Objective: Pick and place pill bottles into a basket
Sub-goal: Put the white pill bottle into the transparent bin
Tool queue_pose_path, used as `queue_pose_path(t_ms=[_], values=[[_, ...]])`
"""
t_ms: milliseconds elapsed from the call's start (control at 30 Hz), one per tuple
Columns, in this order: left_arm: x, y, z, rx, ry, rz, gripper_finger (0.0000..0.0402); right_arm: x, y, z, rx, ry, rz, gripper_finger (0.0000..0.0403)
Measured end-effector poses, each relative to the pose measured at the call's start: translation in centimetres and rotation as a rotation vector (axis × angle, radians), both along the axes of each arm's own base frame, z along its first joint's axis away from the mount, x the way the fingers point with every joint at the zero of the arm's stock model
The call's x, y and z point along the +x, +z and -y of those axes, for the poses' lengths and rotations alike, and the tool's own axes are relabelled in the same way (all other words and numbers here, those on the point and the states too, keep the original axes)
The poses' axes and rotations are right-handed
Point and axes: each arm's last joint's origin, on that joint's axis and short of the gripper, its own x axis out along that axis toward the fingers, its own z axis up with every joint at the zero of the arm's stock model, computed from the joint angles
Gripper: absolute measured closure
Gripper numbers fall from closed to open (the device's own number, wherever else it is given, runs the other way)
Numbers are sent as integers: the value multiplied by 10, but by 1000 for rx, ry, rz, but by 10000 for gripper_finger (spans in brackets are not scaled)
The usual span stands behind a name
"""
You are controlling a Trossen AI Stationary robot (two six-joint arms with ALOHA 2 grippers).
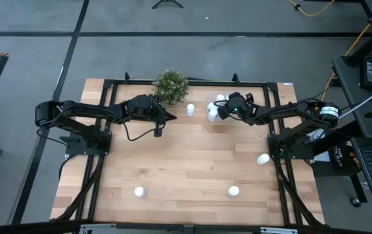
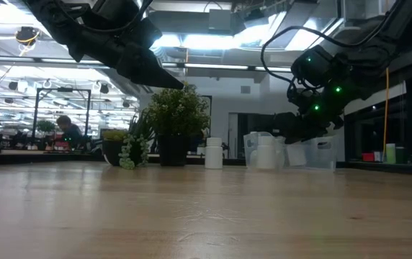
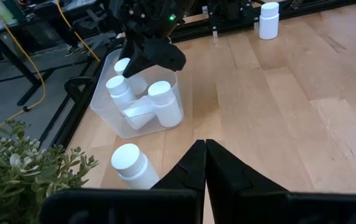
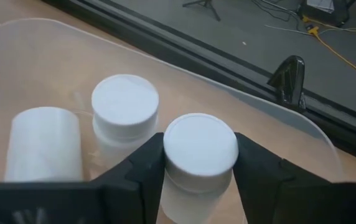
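The basket (image 3: 106, 106) is a clear plastic dish at the table's far side, right of the potted plant (image 1: 170, 84). In it two pill bottles stand upright and another (image 4: 44, 143) lies on its side. My right gripper (image 4: 200, 155) reaches over the basket from the right and is shut on a fourth white pill bottle (image 4: 200, 143). My left gripper (image 1: 172, 117) hangs shut and empty above the table in front of the plant. A loose bottle (image 3: 131, 165) stands on the wood between it and the basket. My right gripper pinches the white pill bottle between its two fingers (image 4: 144, 171), one on each side at the cap and neck (image 4: 178, 158). The fingers slant down from the table's right. The bottle is upright inside the basket's rim (image 4: 165, 62). The view does not show whether its base rests on the basket.
Other loose bottles stand on the wood: one by the right arm's base (image 1: 263, 158) and two near the front edge (image 1: 233, 191) (image 1: 139, 192). A black frame (image 1: 199, 82) runs around the table top. The wide middle of the table is bare wood (image 1: 192, 156).
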Motion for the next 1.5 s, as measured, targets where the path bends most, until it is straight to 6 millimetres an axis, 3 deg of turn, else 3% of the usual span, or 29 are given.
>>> queue_pose_path(t_ms=[467,767,1100,1333,1500], values=[[0,0,0,0,0,0,398,-1,1,1,-17,7,-29,137],[0,0,0,-5,3,1,398,0,8,3,-83,14,-35,130],[0,0,0,-6,4,1,398,-2,45,-9,-144,152,81,130],[0,0,0,-5,4,1,398,0,72,-34,-181,463,160,130],[0,0,0,-5,5,2,398,4,77,-50,-138,672,224,130]])
